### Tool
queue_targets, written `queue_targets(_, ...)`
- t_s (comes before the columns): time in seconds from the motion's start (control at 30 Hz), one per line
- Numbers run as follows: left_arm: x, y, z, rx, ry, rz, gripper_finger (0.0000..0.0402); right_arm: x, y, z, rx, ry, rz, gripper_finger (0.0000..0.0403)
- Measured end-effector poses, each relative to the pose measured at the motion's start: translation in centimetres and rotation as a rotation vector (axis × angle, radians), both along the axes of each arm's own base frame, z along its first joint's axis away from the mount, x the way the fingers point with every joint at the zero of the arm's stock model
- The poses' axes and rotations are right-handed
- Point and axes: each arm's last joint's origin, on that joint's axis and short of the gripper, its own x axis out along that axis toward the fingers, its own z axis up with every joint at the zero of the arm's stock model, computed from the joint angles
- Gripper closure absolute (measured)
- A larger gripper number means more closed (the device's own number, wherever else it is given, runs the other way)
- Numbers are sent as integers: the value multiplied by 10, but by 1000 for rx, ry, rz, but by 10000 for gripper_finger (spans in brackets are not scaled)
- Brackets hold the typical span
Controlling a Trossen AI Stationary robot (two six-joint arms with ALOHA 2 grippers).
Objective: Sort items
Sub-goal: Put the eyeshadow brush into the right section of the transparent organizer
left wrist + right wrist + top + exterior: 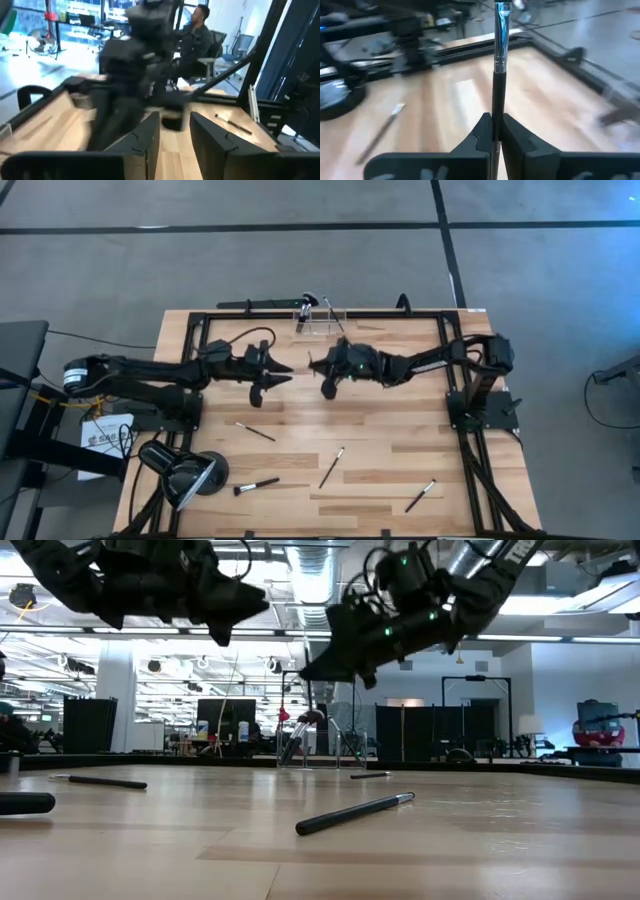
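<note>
Right gripper [494, 131] has its two fingers pinched onto a slim makeup brush [498, 70], whose dark handle runs out between them to a silver ferrule (the bristle tip sits at the very edge of the wrist view). From overhead this gripper [326, 380] hangs above the far middle of the wooden surface [380, 450], well off the wood, facing the other arm.

Left gripper [272, 376] is raised too, just across from it, the two heads near but apart. Its fingers [145, 137] stand a narrow way open with nothing between them.

Four more brushes lie loose on the near half of the surface: one [255, 431] toward the left, one [331, 467] near the middle, one [420, 496] toward the right front, and a thicker one [256, 486] just beside the black desk lamp [182, 472] at the left front corner. From table height the middle brush [354, 813] lies closest, slanting across the wood.

At the far edge stands a clear holder [318, 318] with at least one brush [309, 302] upright in it (how many, I cannot make out). Beyond the surface a person [194, 37] sits in an office chair.
</note>
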Motion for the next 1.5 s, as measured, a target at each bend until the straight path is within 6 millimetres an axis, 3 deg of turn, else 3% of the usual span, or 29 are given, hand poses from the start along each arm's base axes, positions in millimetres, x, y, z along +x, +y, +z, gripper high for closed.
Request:
queue_targets(0.33,-1,-1,-9,0,23,20,298,-29,-106,11,10,13,-299,395)
queue_targets(0.53,3,-1,-10,-13,2,20,298,-36,-139,29,-41,15,-365,391)
queue_targets(0.7,3,-1,-10,-13,-7,21,298,-39,-147,25,-34,119,-381,388)
queue_targets(0.93,4,-3,-8,-19,-25,13,298,-41,-152,23,-48,126,-402,390)
queue_targets(1.23,4,-6,-6,-22,-43,-3,298,-34,-160,-4,-27,153,-406,391)
queue_targets(1.5,4,-7,-6,-20,-44,-6,298,-37,-161,-10,42,171,-398,380)
